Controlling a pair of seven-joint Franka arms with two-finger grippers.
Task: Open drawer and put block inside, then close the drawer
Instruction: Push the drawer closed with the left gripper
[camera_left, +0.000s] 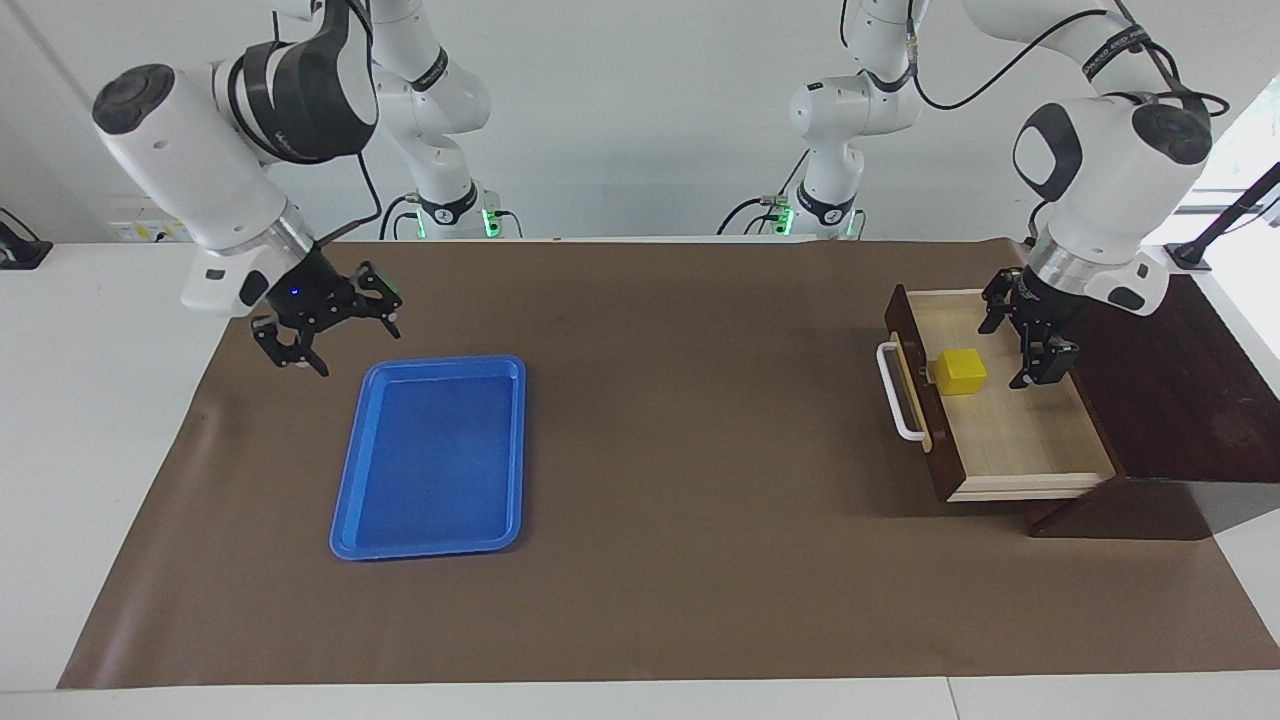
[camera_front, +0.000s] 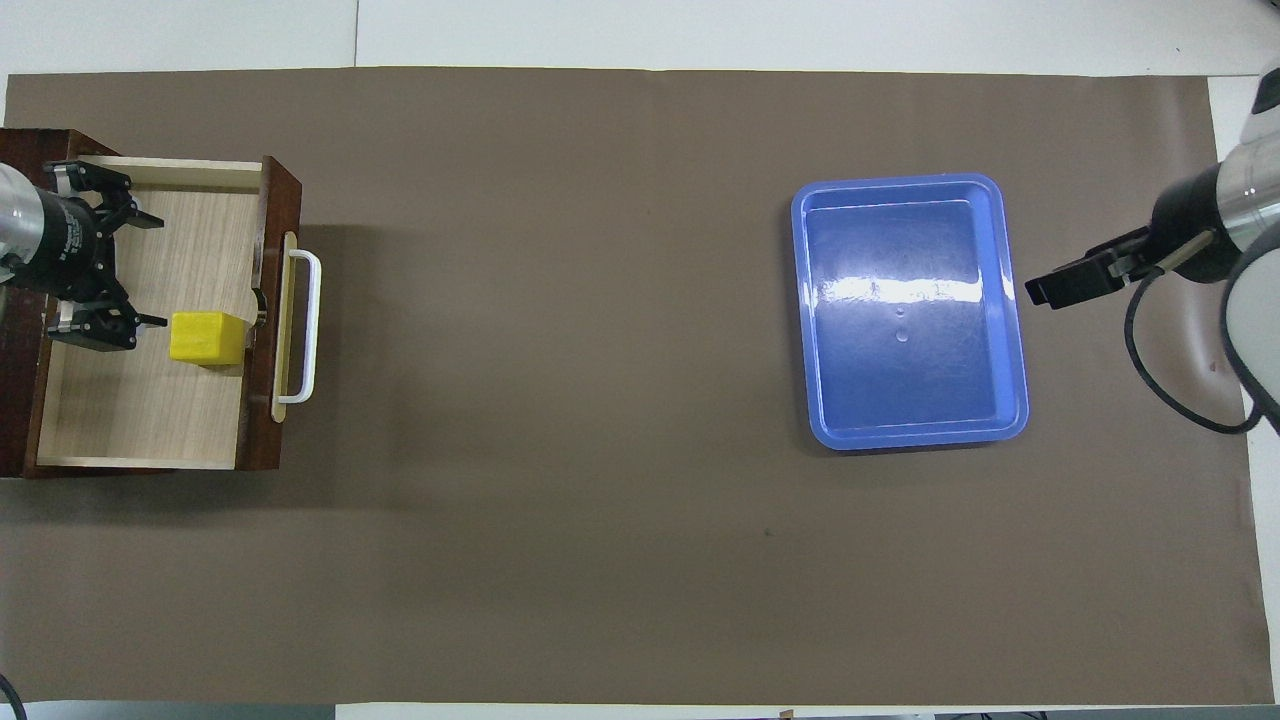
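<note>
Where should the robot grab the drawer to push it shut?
Probably the white bar handle on the drawer front. It stands off the wood, so fingers fit around it, coming down from above. The left gripper is over the drawer, beside the yellow block.

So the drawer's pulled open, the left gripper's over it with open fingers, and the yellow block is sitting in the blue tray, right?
Not quite. The block lies in the open drawer, not in the tray, as the overhead view shows. The rest holds: the left gripper is over the drawer with open fingers.
</note>
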